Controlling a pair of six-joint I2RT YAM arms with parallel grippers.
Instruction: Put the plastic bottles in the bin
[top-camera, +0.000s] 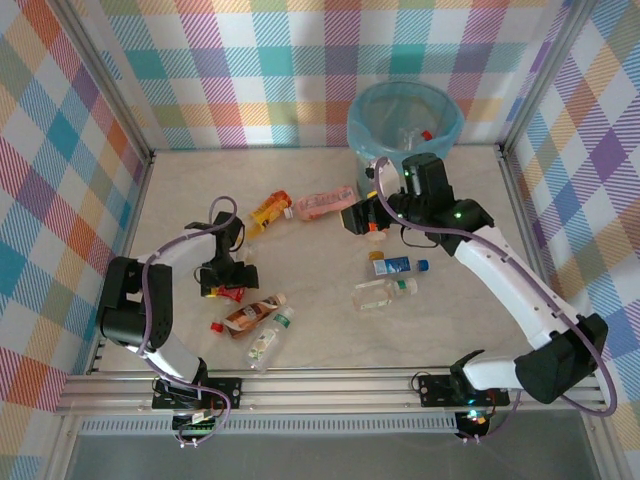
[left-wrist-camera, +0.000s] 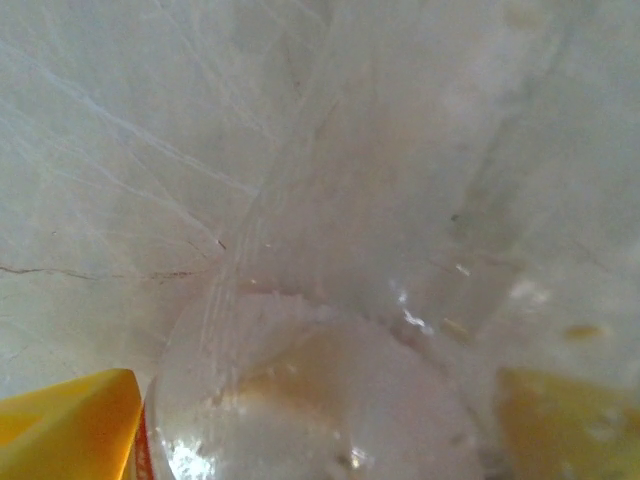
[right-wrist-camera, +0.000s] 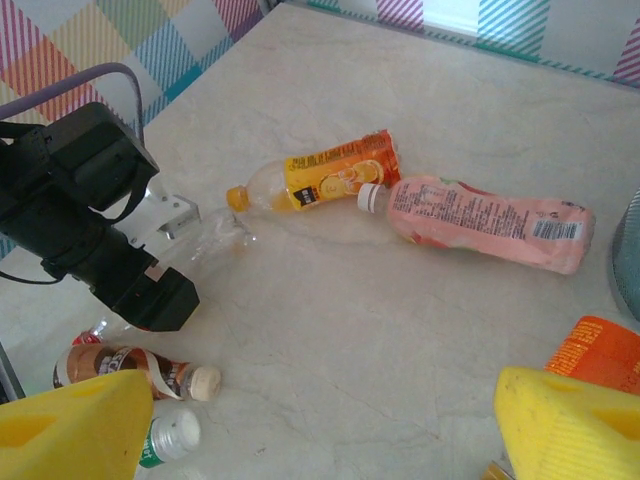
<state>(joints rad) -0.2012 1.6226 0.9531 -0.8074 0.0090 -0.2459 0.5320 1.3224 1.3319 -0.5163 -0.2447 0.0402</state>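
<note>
In the left wrist view a clear bottle (left-wrist-camera: 330, 300) is shown between the fingers of the left gripper (left-wrist-camera: 315, 400); whether it is pinched cannot be told. The right gripper (right-wrist-camera: 320, 385) is seen spread.

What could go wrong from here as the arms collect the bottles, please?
First, the left gripper straddles a clear bottle on the table; smooth and round, it might squirt out as the jaws close. Second, the open right gripper hovers with an orange-labelled bottle off to one side; closing there may miss it or knock it away.
</note>
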